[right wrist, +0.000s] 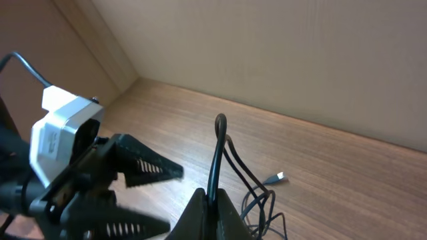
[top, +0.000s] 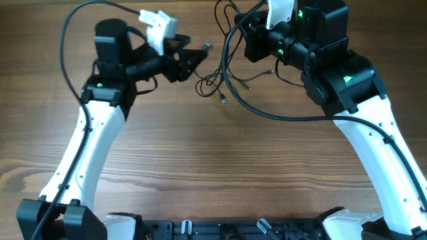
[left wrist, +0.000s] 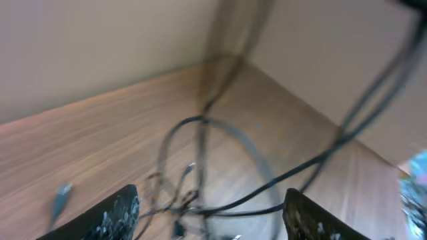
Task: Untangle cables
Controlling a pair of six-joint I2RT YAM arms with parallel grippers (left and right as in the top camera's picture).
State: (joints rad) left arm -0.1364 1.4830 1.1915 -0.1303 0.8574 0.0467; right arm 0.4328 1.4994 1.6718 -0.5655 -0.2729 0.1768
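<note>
The right gripper (right wrist: 211, 200), at the bottom centre of its wrist view, is closed on one strand of the cables (top: 213, 80). These lie in loose loops at the upper centre of the overhead view. The left gripper (left wrist: 210, 217) stands wide and holds nothing. It should probably take a second strand near the knot and pull slowly, so that the plug (right wrist: 274, 178) does not catch. The table (top: 213, 167) is brown wood, and a plain beige wall (right wrist: 280, 53) stands behind it.

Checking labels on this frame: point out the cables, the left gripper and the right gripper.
cables (right wrist: 215, 157), right wrist view, on the upright strand above the shut jaws.
left gripper (left wrist: 210, 197), left wrist view, midway between its open jaws.
right gripper (right wrist: 211, 197), right wrist view, at the closed tips pinching the cables.
</note>
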